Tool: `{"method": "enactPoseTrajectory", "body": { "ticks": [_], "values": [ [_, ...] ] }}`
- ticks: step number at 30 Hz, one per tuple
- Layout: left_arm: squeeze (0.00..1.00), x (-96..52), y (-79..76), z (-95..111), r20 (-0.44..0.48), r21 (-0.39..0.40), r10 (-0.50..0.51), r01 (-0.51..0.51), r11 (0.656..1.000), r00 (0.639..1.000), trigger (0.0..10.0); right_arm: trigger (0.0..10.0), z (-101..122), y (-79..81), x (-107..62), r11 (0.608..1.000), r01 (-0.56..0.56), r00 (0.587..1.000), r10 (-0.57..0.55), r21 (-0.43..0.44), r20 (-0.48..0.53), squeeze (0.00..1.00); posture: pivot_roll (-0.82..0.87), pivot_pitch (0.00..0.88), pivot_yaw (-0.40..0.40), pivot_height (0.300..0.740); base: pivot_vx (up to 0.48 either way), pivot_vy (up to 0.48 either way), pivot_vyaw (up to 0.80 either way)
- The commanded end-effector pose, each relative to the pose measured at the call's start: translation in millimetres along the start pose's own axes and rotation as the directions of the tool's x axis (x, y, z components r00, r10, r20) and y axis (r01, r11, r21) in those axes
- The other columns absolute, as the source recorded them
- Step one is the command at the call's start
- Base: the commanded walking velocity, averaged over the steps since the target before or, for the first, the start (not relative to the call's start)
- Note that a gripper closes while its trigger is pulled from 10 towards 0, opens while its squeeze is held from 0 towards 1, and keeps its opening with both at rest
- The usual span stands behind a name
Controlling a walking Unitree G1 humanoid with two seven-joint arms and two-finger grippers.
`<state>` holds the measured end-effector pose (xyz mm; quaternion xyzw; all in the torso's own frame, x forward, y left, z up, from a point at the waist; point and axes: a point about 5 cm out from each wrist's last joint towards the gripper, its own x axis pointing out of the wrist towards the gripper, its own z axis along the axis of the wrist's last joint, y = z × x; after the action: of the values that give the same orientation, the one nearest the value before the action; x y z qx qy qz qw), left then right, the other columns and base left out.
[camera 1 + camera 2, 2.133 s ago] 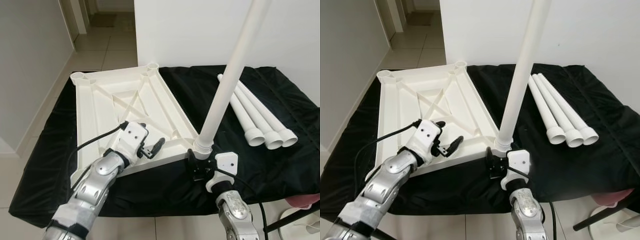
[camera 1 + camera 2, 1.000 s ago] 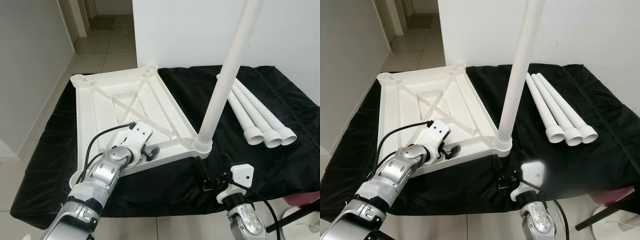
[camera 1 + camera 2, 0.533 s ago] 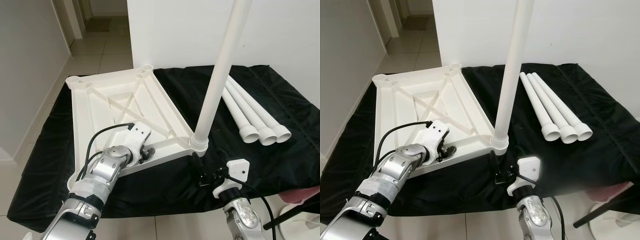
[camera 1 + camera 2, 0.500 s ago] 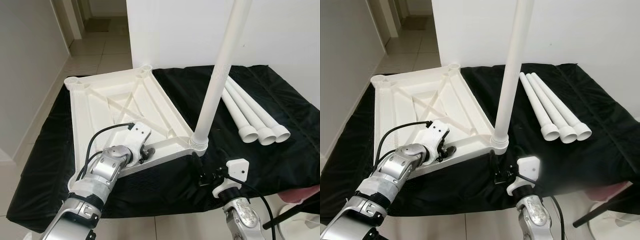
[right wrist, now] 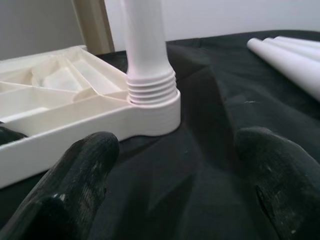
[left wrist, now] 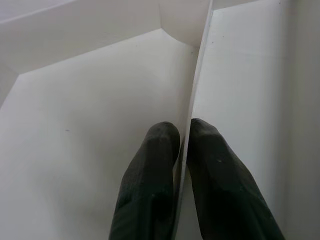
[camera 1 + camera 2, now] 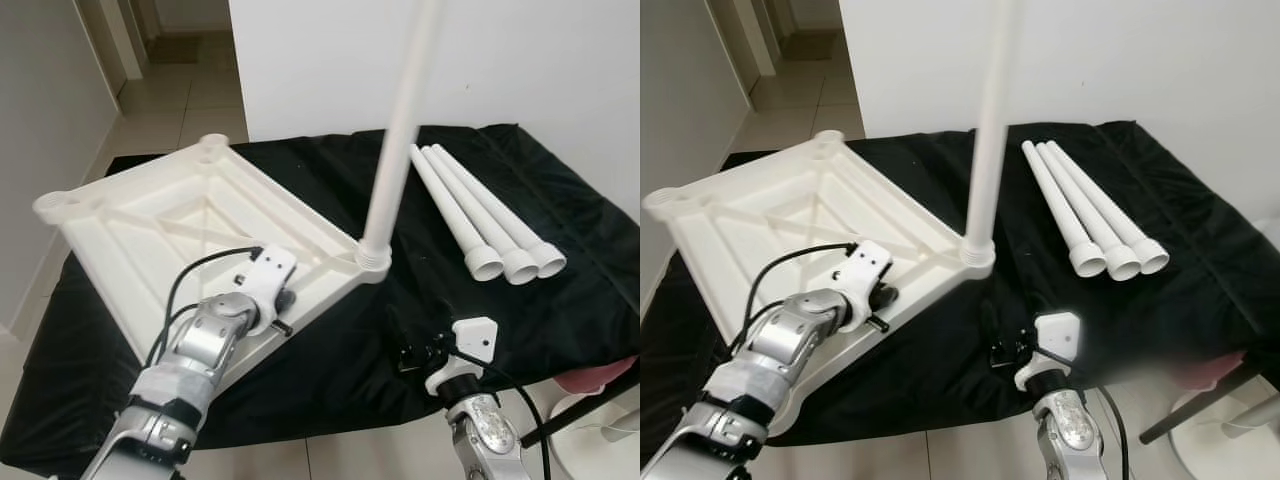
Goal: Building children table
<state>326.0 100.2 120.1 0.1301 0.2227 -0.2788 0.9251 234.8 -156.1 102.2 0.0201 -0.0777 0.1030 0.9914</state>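
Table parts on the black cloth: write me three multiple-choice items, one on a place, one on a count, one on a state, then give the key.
1. Where does the upright leg stand?
A. In a corner socket of the tabletop
B. Flat on the black cloth
C. Among the loose legs

2. How many loose legs lie on the cloth?
A. One
B. Three
C. Five

3. What is the left gripper doing?
A. Hanging open above the floor
B. Holding a loose leg
C. Pinching a thin rib of the tabletop

Key: A, its threaded base sits in the corner; B, three lie side by side; C, the left wrist view shows both fingers closed on the rib.
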Motion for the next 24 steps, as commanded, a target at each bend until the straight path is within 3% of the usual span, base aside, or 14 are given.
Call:
{"method": "enactPoseTrajectory", "body": {
  "ticks": [1,4,5,6,9,14,15,17,18,19,24],
  "values": [
    [0.00,-2.6,9.4,-21.3,-0.087,-0.027,0.140,-0.143,0.989,0.986,0.0,10.0,-2.6,2.5,0.9,1.000,-0.006,1.000,0.006,0.000,-0.003,0.00,-0.07,0.022,0.055,0.740,0.000,0.000,0.00],
    [0.00,-1.1,9.0,-19.2,-0.076,-0.027,0.144,-0.147,0.989,0.987,0.0,10.0,-2.9,2.9,1.5,1.000,-0.008,1.000,0.008,0.000,-0.004,0.00,-0.07,0.022,0.055,0.740,0.000,0.000,0.00],
    [0.00,1.3,7.1,-13.6,-0.047,-0.034,0.137,-0.139,0.990,0.989,10.0,10.0,-3.2,3.4,2.3,1.000,-0.011,1.000,0.011,0.000,-0.005,0.00,-0.07,0.022,0.055,0.740,0.000,0.000,0.00],
    [0.00,1.3,7.1,-13.6,-0.047,-0.034,0.137,-0.139,0.990,0.989,10.0,10.0,-3.2,3.4,2.3,1.000,-0.011,1.000,0.011,0.000,-0.005,0.00,-0.07,0.022,0.055,0.740,0.000,0.000,0.00],
    [0.00,5.2,-5.8,5.9,0.068,-0.011,0.073,-0.072,0.997,0.995,10.0,10.0,-3.7,3.8,4.4,1.000,-0.014,1.000,0.014,-0.002,-0.006,0.00,-0.06,0.025,0.049,0.740,0.000,0.000,0.00],
    [0.00,4.8,-15.7,11.2,0.106,0.010,0.025,-0.026,1.000,0.994,10.0,10.0,-3.9,3.7,5.2,1.000,-0.015,1.000,0.015,-0.003,-0.006,0.00,-0.06,0.027,0.049,0.740,0.000,0.000,0.00],
    [0.00,2.9,-26.9,16.2,0.157,0.031,-0.032,0.027,0.999,0.987,10.0,10.0,-3.9,3.4,5.6,1.000,-0.013,1.000,0.013,-0.004,-0.006,0.00,-0.06,0.025,0.055,0.740,0.000,0.000,0.00],
    [0.00,2.9,-26.9,16.2,0.157,0.031,-0.032,0.027,0.999,0.987,10.0,10.0,-3.9,3.4,5.6,1.000,-0.013,1.000,0.013,-0.004,-0.006,0.00,-0.06,0.025,0.055,0.740,0.000,0.000,0.00],
    [0.00,-0.4,-36.4,22.9,0.226,0.110,-0.057,0.033,0.993,0.973,10.0,10.0,-4.1,2.9,5.9,1.000,-0.011,1.000,0.011,-0.006,-0.005,0.00,-0.06,0.024,0.057,0.740,0.000,0.000,0.00],
    [1.00,-4.7,-46.1,26.8,0.276,0.103,-0.119,0.094,0.990,0.954,10.0,10.0,-4.6,2.4,6.2,1.000,-0.006,1.000,0.006,-0.007,-0.004,0.00,-0.06,0.019,0.061,0.740,0.000,0.000,0.00],
    [1.00,-7.8,-51.9,28.8,0.307,0.075,-0.164,0.147,0.986,0.938,10.0,10.0,-5.1,2.2,6.5,1.000,-0.003,1.000,0.003,-0.008,-0.004,0.00,-0.07,0.014,0.065,0.740,0.000,0.000,0.00]
  ]
}}
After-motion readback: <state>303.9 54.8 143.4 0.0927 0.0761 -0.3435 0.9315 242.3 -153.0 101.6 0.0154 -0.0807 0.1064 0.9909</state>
